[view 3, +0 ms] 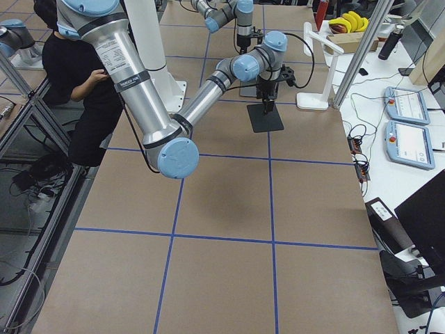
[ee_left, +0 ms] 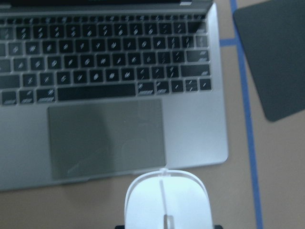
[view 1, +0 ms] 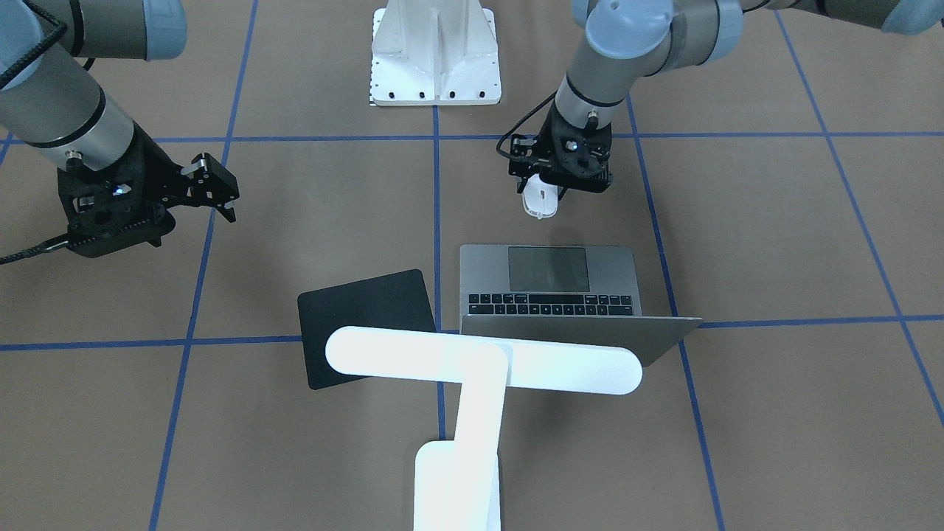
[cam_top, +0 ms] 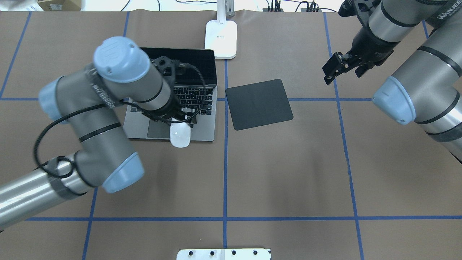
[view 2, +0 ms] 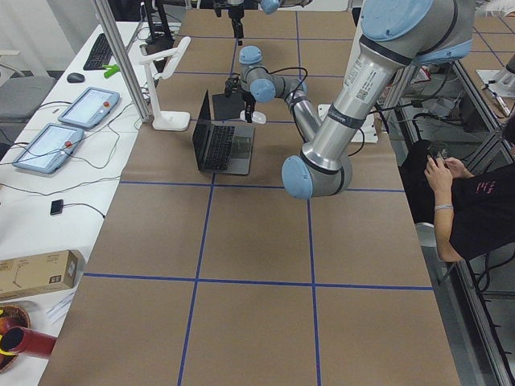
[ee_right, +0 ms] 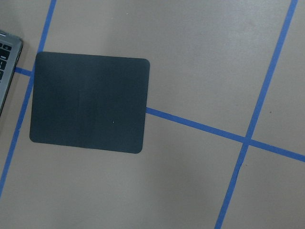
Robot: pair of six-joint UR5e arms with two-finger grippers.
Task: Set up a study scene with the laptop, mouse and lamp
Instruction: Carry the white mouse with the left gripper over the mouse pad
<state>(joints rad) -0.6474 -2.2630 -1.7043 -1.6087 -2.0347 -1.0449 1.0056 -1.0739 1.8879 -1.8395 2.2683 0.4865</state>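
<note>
The laptop (view 1: 549,284) stands open on the table, keyboard toward the robot; it also shows in the overhead view (cam_top: 202,97) and the left wrist view (ee_left: 109,71). My left gripper (cam_top: 180,121) is shut on the white mouse (cam_top: 180,134) and holds it just off the laptop's front edge, by the trackpad; the mouse also shows in the front view (view 1: 540,203) and the left wrist view (ee_left: 167,200). The white lamp (view 1: 483,361) stands behind the laptop, its bar over the screen. My right gripper (view 1: 217,193) is open and empty, raised to the right of the pad.
A black square pad (cam_top: 258,104) lies flat right of the laptop; the right wrist view (ee_right: 88,102) looks down on it. The white bolted pedestal (view 1: 435,55) stands at the robot's base. Blue tape lines cross the brown table.
</note>
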